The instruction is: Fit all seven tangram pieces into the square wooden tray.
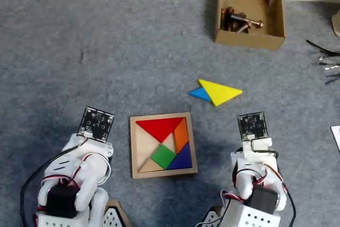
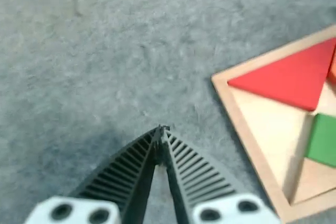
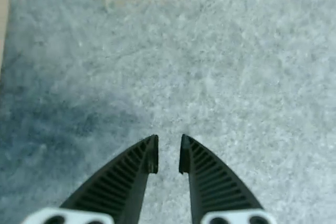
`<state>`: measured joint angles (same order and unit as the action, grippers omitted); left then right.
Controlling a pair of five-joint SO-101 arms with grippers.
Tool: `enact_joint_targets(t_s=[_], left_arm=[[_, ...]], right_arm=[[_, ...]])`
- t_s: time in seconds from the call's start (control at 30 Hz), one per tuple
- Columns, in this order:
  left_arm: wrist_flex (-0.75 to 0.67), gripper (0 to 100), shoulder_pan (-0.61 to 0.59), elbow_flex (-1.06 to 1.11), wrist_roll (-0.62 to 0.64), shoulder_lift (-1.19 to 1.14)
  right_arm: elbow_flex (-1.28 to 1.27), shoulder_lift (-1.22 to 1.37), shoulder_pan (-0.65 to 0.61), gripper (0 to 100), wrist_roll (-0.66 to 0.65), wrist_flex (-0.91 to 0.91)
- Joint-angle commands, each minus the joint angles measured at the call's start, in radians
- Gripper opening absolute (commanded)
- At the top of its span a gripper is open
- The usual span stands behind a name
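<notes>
Tray: is sitting between both arms, holding several coloured pieces.
Loose pieces: yellow triangle is lying beyond the tray's far right corner, overlapping a light-blue piece.
Handling: probably light, stiff, smooth wood; pinching across opposite edges is looking safest.
Left gripper: pressed together, pointing at the bench left of the tray.
Right gripper: slightly spread, empty, right of the tray.

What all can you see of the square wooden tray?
The square wooden tray is pale wood with a raised rim, lying flat on the grey mat between the left arm and the right arm. It holds a red triangle, an orange piece, a green square and a dark blue triangle; its left part is mostly bare. A plain wood-coloured triangle also lies in it, at the near left.
</notes>
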<state>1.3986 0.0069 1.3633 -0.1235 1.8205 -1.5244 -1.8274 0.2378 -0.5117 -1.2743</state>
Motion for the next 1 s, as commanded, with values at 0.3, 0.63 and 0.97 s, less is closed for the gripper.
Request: enact_joint_targets(t_s=[0.3, 0.63, 0.97], left_arm=[[0.006, 0, -0.139, 0.117, 0.009, -0.005], [-0.006, 0, -0.14, 0.183, 0.046, -0.005], [-0.198, 0, -0.14, 0.332, 0.069, -0.005]], right_arm=[[0.223, 0.005, -0.117, 7.8, -0.075, -0.122], [0.541, 0.595, -0.117, 7.8, -0.068, -0.027], [0.843, 1.127, -0.182, 7.8, -0.074, -0.005]])
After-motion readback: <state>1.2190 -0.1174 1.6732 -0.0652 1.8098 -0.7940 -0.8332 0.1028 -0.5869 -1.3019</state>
